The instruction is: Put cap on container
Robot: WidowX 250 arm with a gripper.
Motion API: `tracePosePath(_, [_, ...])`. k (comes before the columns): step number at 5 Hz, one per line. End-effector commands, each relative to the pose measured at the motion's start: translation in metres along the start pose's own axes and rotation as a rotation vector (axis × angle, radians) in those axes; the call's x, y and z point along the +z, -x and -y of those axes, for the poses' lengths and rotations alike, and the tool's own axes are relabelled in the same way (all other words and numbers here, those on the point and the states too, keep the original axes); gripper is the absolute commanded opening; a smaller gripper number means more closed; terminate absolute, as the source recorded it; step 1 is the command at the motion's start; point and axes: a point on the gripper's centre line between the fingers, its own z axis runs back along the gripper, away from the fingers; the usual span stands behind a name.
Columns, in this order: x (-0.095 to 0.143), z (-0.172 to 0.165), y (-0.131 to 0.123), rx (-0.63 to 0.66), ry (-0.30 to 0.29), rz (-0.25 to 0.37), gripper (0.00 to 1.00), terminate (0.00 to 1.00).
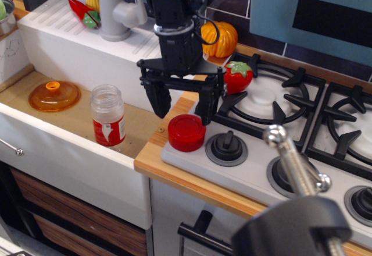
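The red cap (186, 132) lies on the front left corner of the grey stove panel. The container (108, 115), a clear jar with a red-and-white label and an open mouth, stands upright in the sink basin to the cap's left. My gripper (182, 110) is open, pointing down, right above the cap. Its black fingers (158, 100) straddle the cap's back edge, with the tips just above or at the cap's top. The fingers hold nothing.
An orange translucent lid (54, 95) with a knob lies in the sink at left. A red strawberry (236, 77) and an orange pumpkin (219, 39) sit behind the gripper. A grey faucet (112, 9), stove knobs (226, 145) and burner grates (271, 99) surround the area.
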Motion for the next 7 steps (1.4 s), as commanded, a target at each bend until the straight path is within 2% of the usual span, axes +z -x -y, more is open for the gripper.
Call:
tracePosePath(1, [-0.005,0.004,0.009,0.007,-0.006,0.008,1.0,0.0])
tracePosePath(2, [-0.011,0.002,0.002,0.035,-0.018,0.058,0.0,0.0])
tracePosePath(3, [0.012,0.0,-0.004,0.048,-0.021,0.086,0.0,0.0])
tracePosePath(4, [0.054,-0.025,0.009,-0.039,-0.066,0.056,0.0,0.0])
tracePosePath(5, [0.089,-0.061,0.024,-0.118,-0.064,0.021,0.0,0.0])
tracePosePath(6, [0.093,-0.089,0.022,-0.128,-0.091,0.027,0.0,0.0])
tracePosePath(7, [0.081,-0.112,0.004,-0.102,-0.123,0.046,0.0,0.0])
